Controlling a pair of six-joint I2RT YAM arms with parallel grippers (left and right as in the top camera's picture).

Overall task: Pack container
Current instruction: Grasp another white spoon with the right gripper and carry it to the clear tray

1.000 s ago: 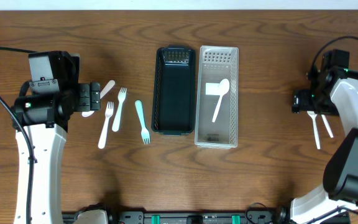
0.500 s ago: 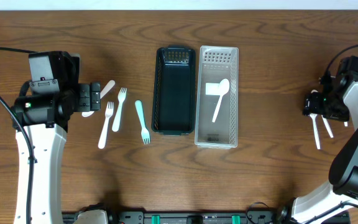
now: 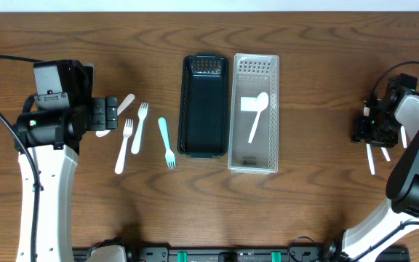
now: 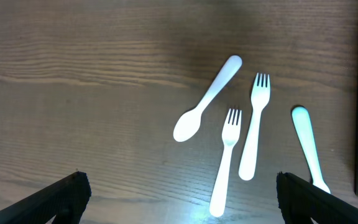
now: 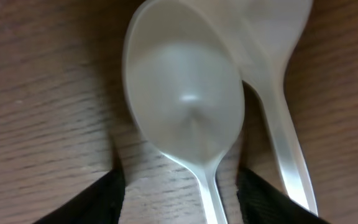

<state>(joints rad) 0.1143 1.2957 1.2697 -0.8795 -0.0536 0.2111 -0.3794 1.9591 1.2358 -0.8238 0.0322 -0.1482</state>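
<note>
Here, a black tray [image 3: 204, 109] and a clear bin [image 3: 237, 135] sit touching, side by side, mid-tabletop [image 3: 311, 58]. A white spoon [image 3: 257, 116] lies inside the bin. At 9 o'clock from the tray lie a teal fork [image 3: 166, 142], then two white forks [image 3: 124, 145], then a loose spoon [image 3: 126, 102]. The left tool [image 3: 111, 113] hangs above that loose spoon, its fingers [image 4: 61, 196] spread wide, holding nothing. At 3 o'clock from the bin, well apart, the right tool [image 3: 370, 132] sits low over a spoon pair [image 3: 371, 161]. Close up, the front spoon [image 5: 185, 93] overlaps the back spoon [image 5: 278, 31] at 1 o'clock. The right tool's fingers [image 5: 98, 199] stand moderately apart, one on each side of the front spoon's neck, not pinching it.
</note>
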